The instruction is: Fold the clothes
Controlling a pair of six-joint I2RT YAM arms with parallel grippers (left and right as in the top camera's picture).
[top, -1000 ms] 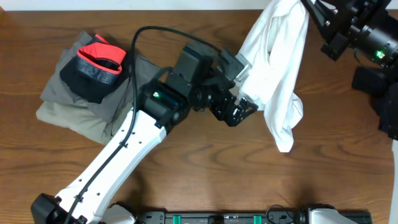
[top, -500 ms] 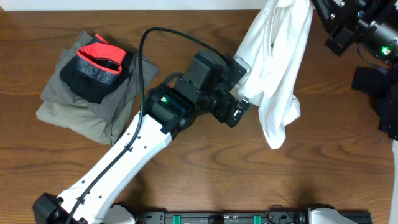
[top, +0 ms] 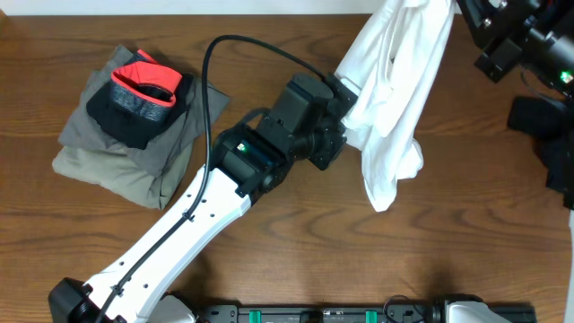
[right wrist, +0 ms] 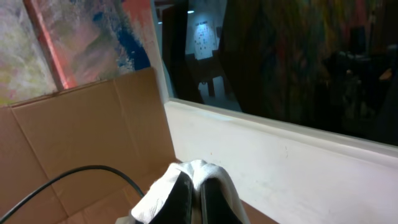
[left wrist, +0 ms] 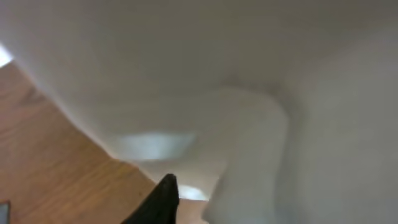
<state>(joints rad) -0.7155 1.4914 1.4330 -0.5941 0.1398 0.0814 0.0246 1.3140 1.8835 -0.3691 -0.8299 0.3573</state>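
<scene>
White T-shirt (top: pixel 395 99) held up over the wooden table (top: pixel 296 260), far right.

It is hung from the right gripper (right wrist: pixel 194 196), whose fingers are pressed together on a bunched fold of the cloth, and its lower end is draped down toward the tabletop. The left gripper (top: pixel 341 135) is pushed into the shirt's left side. Whether its jaws are spread or closed on cloth cannot be told, as the left wrist view is filled with white fabric. A folded grey pile (top: pixel 108 152), topped by a black-and-red item (top: pixel 134 99), is laid well apart at the left.
</scene>
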